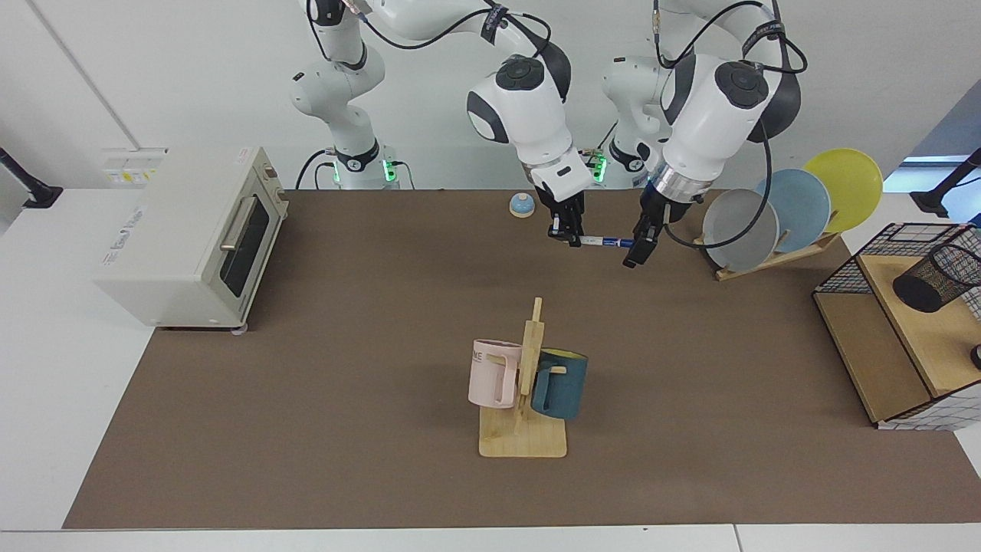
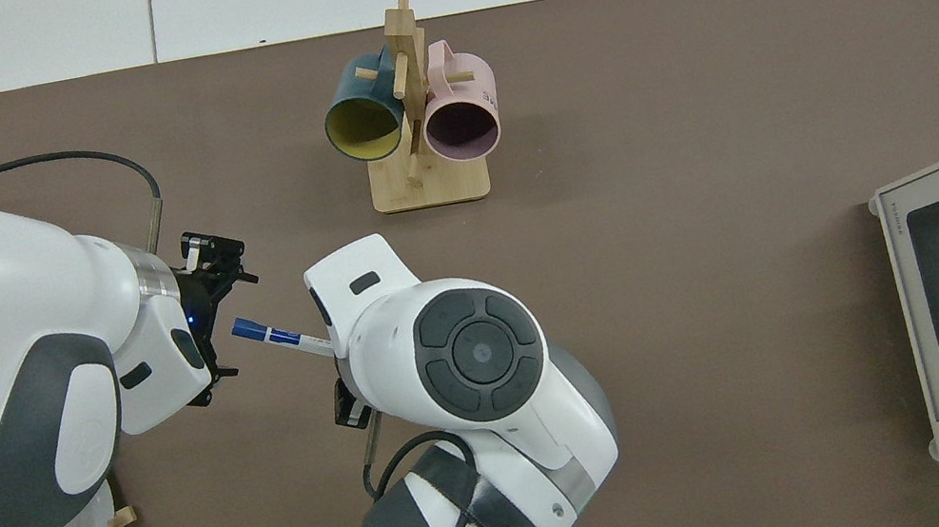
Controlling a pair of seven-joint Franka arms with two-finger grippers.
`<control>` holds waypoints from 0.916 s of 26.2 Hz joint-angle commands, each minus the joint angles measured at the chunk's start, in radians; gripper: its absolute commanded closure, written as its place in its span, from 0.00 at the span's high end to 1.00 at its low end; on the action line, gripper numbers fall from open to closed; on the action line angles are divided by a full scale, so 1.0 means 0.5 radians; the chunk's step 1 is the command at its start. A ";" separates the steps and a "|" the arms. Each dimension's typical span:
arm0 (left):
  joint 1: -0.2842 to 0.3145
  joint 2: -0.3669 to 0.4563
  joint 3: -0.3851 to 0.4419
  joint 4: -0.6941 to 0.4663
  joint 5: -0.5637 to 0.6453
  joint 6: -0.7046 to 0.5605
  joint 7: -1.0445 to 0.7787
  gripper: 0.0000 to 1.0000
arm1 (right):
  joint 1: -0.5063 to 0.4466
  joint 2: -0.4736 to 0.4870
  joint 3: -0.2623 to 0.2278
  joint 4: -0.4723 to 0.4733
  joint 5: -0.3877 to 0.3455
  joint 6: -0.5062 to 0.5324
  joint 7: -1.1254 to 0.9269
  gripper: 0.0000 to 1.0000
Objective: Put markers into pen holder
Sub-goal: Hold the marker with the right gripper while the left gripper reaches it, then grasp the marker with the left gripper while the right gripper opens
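One marker (image 1: 605, 242), one pen holder (image 1: 936, 277), two mugs (image 1: 494, 373), three plates (image 1: 792, 208), one toaster oven (image 1: 195, 234)

The mug rack (image 1: 523, 429) is standing mid-table. Relative to it, the toaster oven (image 1: 191, 238) is sitting toward the view's left, the plate rack (image 1: 774, 257) and wire basket (image 1: 897, 322) toward its right, the pen holder (image 1: 936, 277) lying inside that basket.

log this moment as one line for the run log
phase: handover | right gripper: shut on marker, midair | left gripper: open, around cap end | pen holder: on shelf, empty
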 commanded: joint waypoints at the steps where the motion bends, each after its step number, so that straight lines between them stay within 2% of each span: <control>1: -0.044 -0.073 -0.001 -0.075 -0.033 0.005 0.044 0.46 | -0.006 0.026 0.005 0.056 -0.031 -0.039 0.058 0.00; 2: -0.044 -0.073 -0.001 -0.075 -0.033 0.005 0.047 0.44 | -0.009 0.026 0.002 0.056 -0.031 -0.036 0.058 0.00; 6: -0.044 -0.070 -0.004 -0.069 -0.030 0.002 0.041 0.24 | -0.006 0.029 0.002 0.056 -0.031 -0.036 0.058 0.00; 8: -0.047 -0.070 -0.035 -0.057 -0.003 -0.010 0.047 0.06 | -0.006 0.029 0.005 0.053 -0.031 -0.036 0.058 0.00; 9: -0.044 -0.073 -0.038 -0.060 -0.006 -0.029 0.044 0.00 | -0.009 0.029 0.002 0.053 -0.031 -0.036 0.058 0.00; 17: -0.029 -0.073 -0.032 -0.060 -0.003 -0.053 0.041 0.00 | -0.003 0.026 0.002 0.053 -0.019 -0.033 0.061 0.00; 18: -0.029 -0.073 -0.032 -0.060 -0.003 -0.056 0.041 0.00 | 0.000 0.026 0.002 0.046 -0.012 -0.029 0.064 0.22; 19: -0.026 -0.073 -0.029 -0.063 -0.003 -0.056 0.041 0.00 | -0.015 0.023 0.002 0.037 -0.025 -0.026 0.042 0.99; 24: -0.017 -0.073 0.008 -0.054 0.132 -0.173 -0.047 0.00 | -0.058 -0.020 0.002 0.025 -0.025 -0.072 0.030 1.00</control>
